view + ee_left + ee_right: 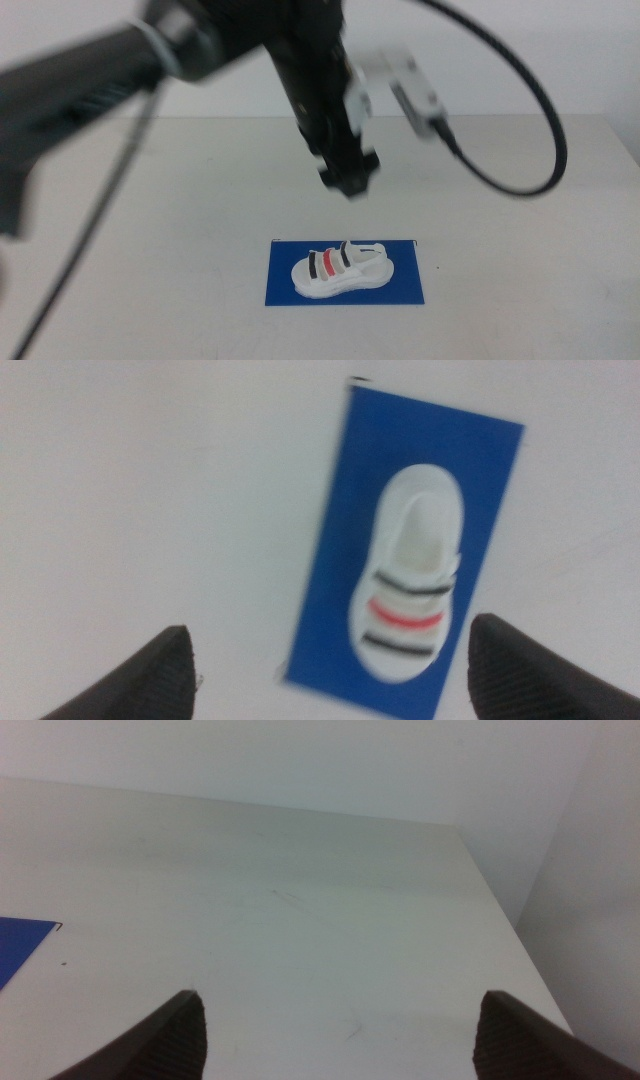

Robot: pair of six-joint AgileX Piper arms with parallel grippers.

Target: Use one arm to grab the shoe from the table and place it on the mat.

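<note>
Left tool (350, 182): hangs above the worktop (150, 220), clear of everything, jaws spread wide and empty. The left wrist view confirms this, with both jaw tips far apart and nothing between them. It sits above and behind the mat (285, 290) as the middle view shows it.

Right tool (335, 1030): waiting off to the side, jaws also spread with nothing held. Its camera sees mostly bare worktop and one corner of the mat.

Shoe (340, 270): lies upright on its sole on the mat, wholly within the blue area, touching no tool. By this evidence the placing appears done, with the shoe let go.

Handling assessment, as judgement only:
- The shoe looks light, being small with a chunky foam-like sole.
- The sole should be fairly stiff and give a firm purchase. The straps (405, 618) look thin and pliable, a poor place to grip.
- Best hold is across the sole's two long sides near mid-length, jaws straddling it from above.
- The surface appears matte, so slipping is unlikely. Nothing suggests fragility.
- The mat is thin and may shift if dragged.
</note>
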